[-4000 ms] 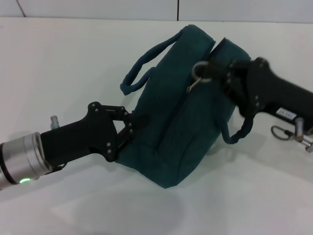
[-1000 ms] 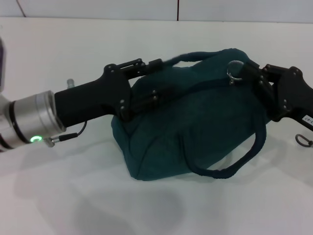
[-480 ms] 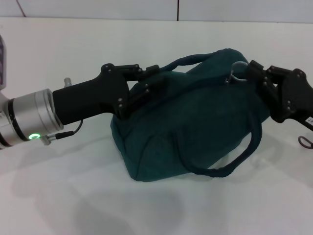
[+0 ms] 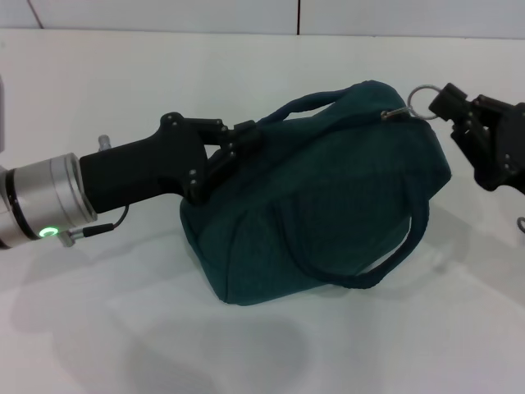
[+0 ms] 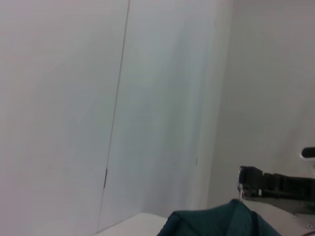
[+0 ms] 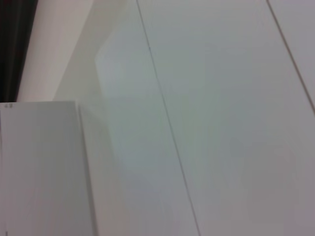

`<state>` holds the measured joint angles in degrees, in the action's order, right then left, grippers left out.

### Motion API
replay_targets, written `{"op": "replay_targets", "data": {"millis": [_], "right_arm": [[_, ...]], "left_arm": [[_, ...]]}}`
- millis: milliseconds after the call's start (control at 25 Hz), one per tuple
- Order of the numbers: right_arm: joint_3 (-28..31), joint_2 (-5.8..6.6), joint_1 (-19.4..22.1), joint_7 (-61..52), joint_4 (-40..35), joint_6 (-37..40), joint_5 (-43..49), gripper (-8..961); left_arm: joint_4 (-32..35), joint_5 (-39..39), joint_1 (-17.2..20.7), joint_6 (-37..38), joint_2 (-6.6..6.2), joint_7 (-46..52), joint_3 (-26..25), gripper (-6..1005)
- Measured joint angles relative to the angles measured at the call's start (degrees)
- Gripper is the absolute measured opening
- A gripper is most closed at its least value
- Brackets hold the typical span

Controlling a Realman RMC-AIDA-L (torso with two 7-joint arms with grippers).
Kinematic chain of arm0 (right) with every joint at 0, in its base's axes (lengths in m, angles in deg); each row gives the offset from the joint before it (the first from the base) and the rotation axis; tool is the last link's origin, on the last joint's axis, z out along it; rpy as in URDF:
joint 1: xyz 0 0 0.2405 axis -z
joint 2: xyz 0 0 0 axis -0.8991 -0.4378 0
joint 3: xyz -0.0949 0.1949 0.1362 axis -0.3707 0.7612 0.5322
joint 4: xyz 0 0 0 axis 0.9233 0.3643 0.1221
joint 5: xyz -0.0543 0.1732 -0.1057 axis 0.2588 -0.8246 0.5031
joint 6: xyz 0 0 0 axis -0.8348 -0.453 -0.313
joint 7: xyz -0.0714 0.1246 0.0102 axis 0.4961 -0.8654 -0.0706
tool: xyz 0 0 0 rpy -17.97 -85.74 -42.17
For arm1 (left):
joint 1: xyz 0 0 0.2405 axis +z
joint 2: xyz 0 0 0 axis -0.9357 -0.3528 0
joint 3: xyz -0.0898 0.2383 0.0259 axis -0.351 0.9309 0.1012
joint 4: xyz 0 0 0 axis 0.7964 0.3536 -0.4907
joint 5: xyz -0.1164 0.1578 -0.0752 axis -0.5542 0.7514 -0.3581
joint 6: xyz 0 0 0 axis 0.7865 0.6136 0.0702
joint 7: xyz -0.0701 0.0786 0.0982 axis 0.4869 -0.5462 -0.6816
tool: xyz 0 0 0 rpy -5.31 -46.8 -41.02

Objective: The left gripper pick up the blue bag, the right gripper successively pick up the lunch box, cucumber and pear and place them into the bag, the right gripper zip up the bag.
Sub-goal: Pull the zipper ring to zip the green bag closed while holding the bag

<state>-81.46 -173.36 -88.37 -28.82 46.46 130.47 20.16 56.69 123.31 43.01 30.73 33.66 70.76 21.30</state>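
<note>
The blue bag (image 4: 328, 197) stands upright on the white table (image 4: 123, 82), and its top looks closed. My left gripper (image 4: 238, 141) is shut on the bag's upper left edge, beside the far handle (image 4: 303, 103). My right gripper (image 4: 445, 103) is at the bag's right end, shut on the metal ring pull (image 4: 420, 95) of the zipper, which stretches out from the fabric. The near handle (image 4: 385, 267) droops across the bag's near side. In the left wrist view a strip of the bag (image 5: 216, 223) shows, with the right gripper (image 5: 275, 183) beyond it. The lunch box, cucumber and pear are hidden.
The table's far edge meets a pale wall (image 4: 164, 15) with a dark seam. A loop of cable (image 4: 520, 223) hangs under the right arm at the frame's edge. The right wrist view shows only wall panels (image 6: 221, 98).
My right gripper has drawn the ring pull right and upward, away from the bag's end. The left gripper and the bag's left side have shifted slightly left.
</note>
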Motion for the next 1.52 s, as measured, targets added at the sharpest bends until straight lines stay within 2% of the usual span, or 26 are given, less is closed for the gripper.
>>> {"op": "replay_targets", "data": {"millis": [480,1000,1200,1520], "right_arm": [[1.2,0.10,0.6,2.0,1.5,-2.1,-0.1,6],[2.2,0.07,1.0,2.9,1.7,-3.2,0.4,7],[1.9,0.15,1.0,2.9,1.7,-0.3,1.5,7],[2.0,0.34,1.3,2.9,1.6,7.2,5.6,7]], "left_arm": [[0.1,1.0,0.8,0.5,-0.40,-2.0,0.0,68],[0.3,0.3,1.7,3.0,-2.16,-3.8,-0.5,63],[1.4,0.2,1.9,3.0,-2.43,-3.9,-1.2,64],[1.5,0.2,1.9,3.2,-3.76,-3.9,-3.3,60]]}}
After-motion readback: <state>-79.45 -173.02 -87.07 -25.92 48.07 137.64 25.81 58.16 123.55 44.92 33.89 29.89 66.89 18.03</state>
